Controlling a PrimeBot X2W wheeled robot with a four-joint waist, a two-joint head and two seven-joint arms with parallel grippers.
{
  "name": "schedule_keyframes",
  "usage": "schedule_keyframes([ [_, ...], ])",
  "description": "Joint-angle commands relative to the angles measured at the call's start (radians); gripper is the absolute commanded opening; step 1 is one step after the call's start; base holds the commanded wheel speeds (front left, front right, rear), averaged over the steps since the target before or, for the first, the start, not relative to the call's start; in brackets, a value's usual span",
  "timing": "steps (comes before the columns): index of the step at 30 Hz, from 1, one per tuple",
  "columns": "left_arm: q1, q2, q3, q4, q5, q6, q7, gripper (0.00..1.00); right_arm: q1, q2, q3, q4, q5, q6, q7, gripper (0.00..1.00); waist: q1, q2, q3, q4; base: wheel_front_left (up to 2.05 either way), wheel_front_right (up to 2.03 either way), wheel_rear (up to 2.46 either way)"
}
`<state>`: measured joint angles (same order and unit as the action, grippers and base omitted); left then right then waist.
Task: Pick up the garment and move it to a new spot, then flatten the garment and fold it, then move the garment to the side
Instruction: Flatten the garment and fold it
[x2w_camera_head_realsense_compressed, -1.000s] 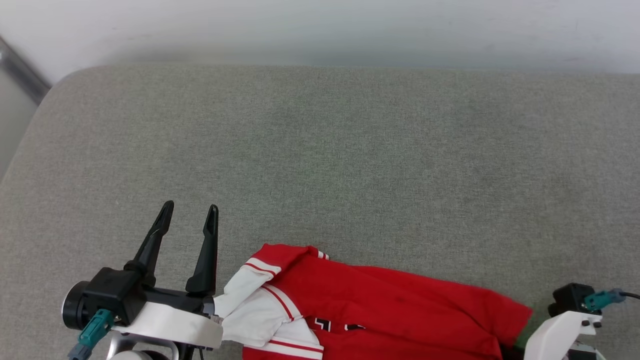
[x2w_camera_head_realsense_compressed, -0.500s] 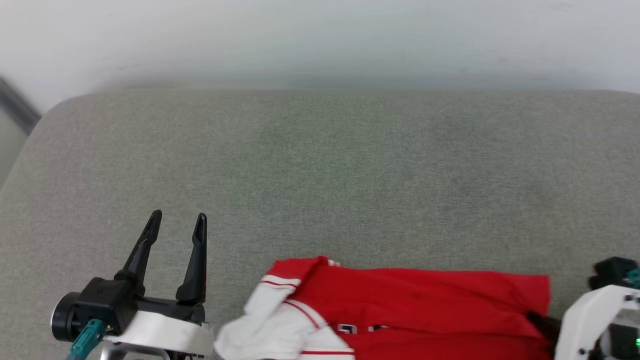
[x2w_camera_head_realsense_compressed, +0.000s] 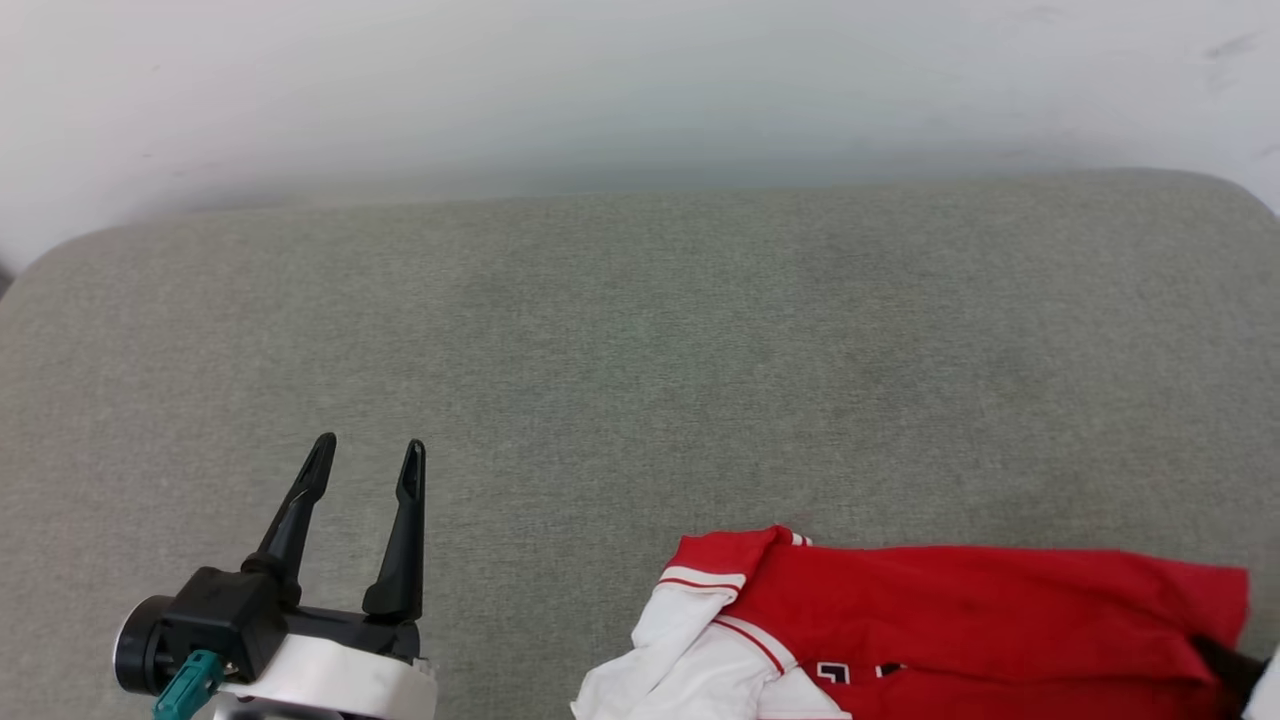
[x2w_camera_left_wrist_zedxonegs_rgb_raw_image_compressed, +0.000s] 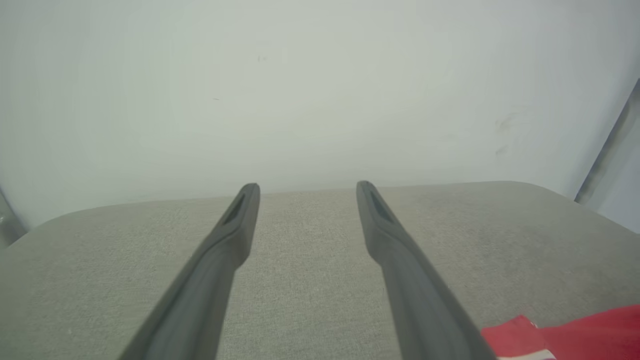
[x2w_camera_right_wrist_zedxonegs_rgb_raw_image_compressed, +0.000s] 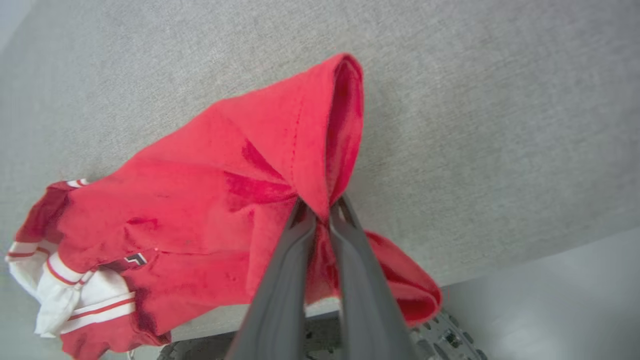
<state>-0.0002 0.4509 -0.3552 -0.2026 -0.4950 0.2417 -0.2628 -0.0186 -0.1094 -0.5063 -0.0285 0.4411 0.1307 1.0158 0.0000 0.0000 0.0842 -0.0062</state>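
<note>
The left hand (x2w_camera_head_realsense_compressed: 369, 445) is hovering over the near-left part of the worktop (x2w_camera_head_realsense_compressed: 640, 350), spread wide and gripping nothing, likely waiting its turn. The garment (x2w_camera_head_realsense_compressed: 960, 610) is lying along the worktop's near edge, its long axis running left-right and its white sleeve pointing left. At the near-right corner the right hand (x2w_camera_right_wrist_zedxonegs_rgb_raw_image_compressed: 320, 212) is pinching its red hem tight, seemingly for dragging it elsewhere.

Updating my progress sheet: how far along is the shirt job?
Done: the right gripper, jaws shut, pinches a fold of the red jersey T-shirt with white sleeve ends. In hand: picking it up; it lies bunched at the near edge of the grey upholstered cushion. Remaining: relocating, flattening, folding, moving aside. The left gripper hangs open.
</note>
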Motion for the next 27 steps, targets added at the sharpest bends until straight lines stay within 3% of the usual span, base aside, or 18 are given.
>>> schedule_keyframes([
  [1,0.007,0.003,0.000,-0.003,0.007,0.002,0.001,1.00,-0.016,0.018,-0.001,-0.002,0.020,0.000,0.021,0.00,0.0000,0.0000,0.002,-0.008,0.00,0.00,0.00],
  [7,-0.007,0.011,0.001,-0.004,0.000,-0.003,0.008,1.00,-0.028,0.059,0.063,-0.008,0.295,0.000,0.204,0.00,0.0000,0.0000,0.005,-0.025,0.00,0.00,0.00],
  [11,-0.015,0.012,-0.007,-0.003,0.000,-0.006,0.015,1.00,-0.013,0.061,0.169,0.053,0.549,0.000,0.233,0.00,0.0000,0.0000,0.002,-0.021,0.00,0.00,0.00],
  [14,-0.019,0.013,-0.014,-0.006,0.000,-0.011,0.020,1.00,-0.006,0.060,0.270,0.093,0.689,0.000,0.205,0.00,0.0000,0.0000,0.000,-0.009,0.00,0.00,0.00],
  [19,-0.024,0.012,-0.024,-0.011,-0.001,-0.013,0.028,1.00,-0.033,0.060,0.436,0.143,0.819,0.000,0.135,0.00,0.0000,0.0000,0.014,0.017,0.00,0.00,0.00],
  [24,-0.038,0.005,-0.027,-0.006,-0.008,-0.019,0.025,1.00,-0.083,0.060,0.609,0.188,0.903,0.000,0.023,0.00,0.0000,0.0000,0.043,0.043,0.00,0.00,0.00],
  [27,-0.051,0.001,-0.028,-0.001,-0.009,-0.024,0.022,1.00,-0.116,0.060,0.689,0.227,0.879,0.000,-0.048,0.00,0.0000,0.0000,0.058,0.057,0.00,0.00,0.00],
])
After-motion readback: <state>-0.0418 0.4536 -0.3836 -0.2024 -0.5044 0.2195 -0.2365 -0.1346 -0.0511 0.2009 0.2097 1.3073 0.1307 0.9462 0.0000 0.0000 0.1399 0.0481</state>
